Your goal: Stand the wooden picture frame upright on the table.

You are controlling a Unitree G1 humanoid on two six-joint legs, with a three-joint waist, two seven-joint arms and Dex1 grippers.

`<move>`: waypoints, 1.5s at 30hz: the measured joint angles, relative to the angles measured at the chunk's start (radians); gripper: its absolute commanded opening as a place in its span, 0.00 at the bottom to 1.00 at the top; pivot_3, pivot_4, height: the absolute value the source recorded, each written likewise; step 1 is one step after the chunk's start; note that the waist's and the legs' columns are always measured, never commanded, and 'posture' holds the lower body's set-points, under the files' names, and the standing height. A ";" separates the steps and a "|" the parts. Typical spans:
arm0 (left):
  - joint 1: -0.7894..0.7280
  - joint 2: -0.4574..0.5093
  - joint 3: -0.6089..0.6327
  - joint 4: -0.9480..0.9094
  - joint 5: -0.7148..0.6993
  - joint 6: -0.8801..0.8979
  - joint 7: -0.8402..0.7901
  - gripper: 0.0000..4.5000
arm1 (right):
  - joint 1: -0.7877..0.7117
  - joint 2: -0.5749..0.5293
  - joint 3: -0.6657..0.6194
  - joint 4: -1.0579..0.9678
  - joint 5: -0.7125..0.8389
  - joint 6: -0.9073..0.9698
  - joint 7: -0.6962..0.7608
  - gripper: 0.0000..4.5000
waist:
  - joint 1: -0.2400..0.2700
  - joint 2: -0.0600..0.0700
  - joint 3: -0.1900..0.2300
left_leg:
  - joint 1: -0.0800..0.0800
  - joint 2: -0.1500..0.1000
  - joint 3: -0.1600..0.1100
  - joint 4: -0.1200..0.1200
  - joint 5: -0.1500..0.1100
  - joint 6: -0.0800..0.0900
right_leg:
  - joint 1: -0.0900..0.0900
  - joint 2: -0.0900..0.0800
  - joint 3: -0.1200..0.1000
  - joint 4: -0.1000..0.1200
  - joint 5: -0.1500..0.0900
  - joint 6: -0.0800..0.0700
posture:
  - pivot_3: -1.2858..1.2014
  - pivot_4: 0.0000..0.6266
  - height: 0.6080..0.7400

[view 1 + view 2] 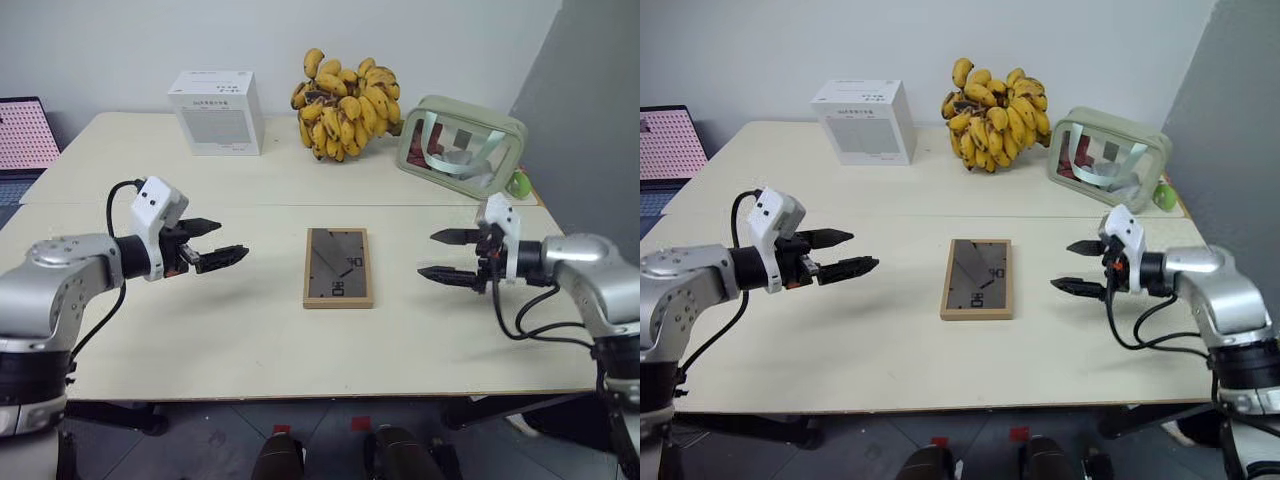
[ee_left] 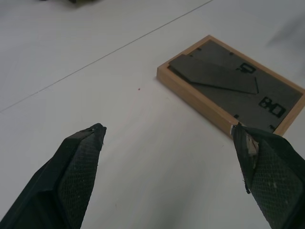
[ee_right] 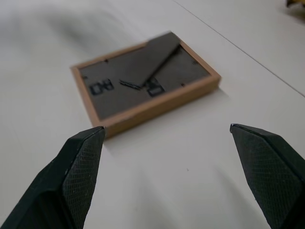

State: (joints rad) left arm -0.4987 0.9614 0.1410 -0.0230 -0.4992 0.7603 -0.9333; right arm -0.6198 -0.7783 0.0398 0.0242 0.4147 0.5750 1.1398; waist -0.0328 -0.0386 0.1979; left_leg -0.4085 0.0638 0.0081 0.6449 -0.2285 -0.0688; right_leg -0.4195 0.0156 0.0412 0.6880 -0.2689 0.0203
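1. The job has not really begun: the picture frame (image 1: pixel 338 267) lies flat on the table (image 1: pixel 240 330), face down, with its dark back up
2. The left gripper (image 1: pixel 212 243) hangs above the table with its two black fingers spread wide and nothing between them
3. The right gripper (image 1: pixel 448 255) is the same, wide open and holding nothing
4. The frame sits between the two grippers, well apart from each, and both point in toward it
5. I think the step now is the reach, before any grab
6. Next, a gripper likely has to come down to a long edge of the frame and pinch it or tip it up
7. The fold-out stand on the back looks flat against the panel, so it may need to swing out, or the frame may fall over
8. The frame is a small rectangle with a light wood rim, smooth and square at the corners
9. Its back is a flat, dull, dark grey board with small black clips
10. The table is pale, smooth and hard, with a thin seam across it, so the frame could slide when pushed
11. The gripper fingers (image 2: pixel 78 164) are black, pointed and bumpy on the inside
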 measured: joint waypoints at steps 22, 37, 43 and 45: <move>-0.026 -0.166 -0.063 0.149 0.115 -0.115 0.062 0.43 | -0.006 0.181 0.058 0.234 -0.217 -0.169 -0.245 0.33 | 0.001 0.000 0.000 | -0.007 0.000 0.000 0.001 0.000 0.000 | -0.004 0.000 0.000 -0.001 0.003 -0.004 | 0.52 0.24 1.00; -0.149 -0.341 -0.014 0.271 -0.116 0.475 0.091 0.60 | -0.047 0.367 0.167 0.399 -0.357 -0.300 -0.329 0.00 | -0.004 0.000 0.000 | -0.005 0.000 -0.003 0.004 0.000 0.000 | -0.003 0.000 -0.002 0.004 0.003 -0.004 | 0.52 0.24 1.00; -0.231 -0.339 -0.038 0.435 -0.116 0.568 0.092 0.88 | -0.074 0.428 0.188 0.456 -0.394 -0.348 -0.348 0.00 | -0.009 0.000 0.000 | -0.002 -0.001 -0.003 0.004 0.001 0.000 | -0.002 0.000 -0.001 0.007 0.003 -0.004 | 0.52 0.24 1.00; -0.258 -0.347 -0.064 0.463 -0.101 0.553 0.087 0.96 | -0.081 0.453 0.190 0.475 -0.402 -0.357 -0.358 0.00 | -0.009 0.000 0.000 | 0.001 -0.001 -0.002 0.003 0.001 -0.001 | 0.000 0.000 -0.001 0.008 0.003 -0.005 | 0.52 0.24 1.00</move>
State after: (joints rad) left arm -0.7564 0.6149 0.0769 0.4404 -0.6003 1.3129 -0.8465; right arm -0.7010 -0.3248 0.2297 0.4990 0.0128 0.2179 0.7820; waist -0.0421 -0.0386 0.1975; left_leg -0.4080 0.0628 0.0056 0.6484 -0.2276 -0.0694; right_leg -0.4197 0.0155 0.0406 0.6964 -0.2660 0.0158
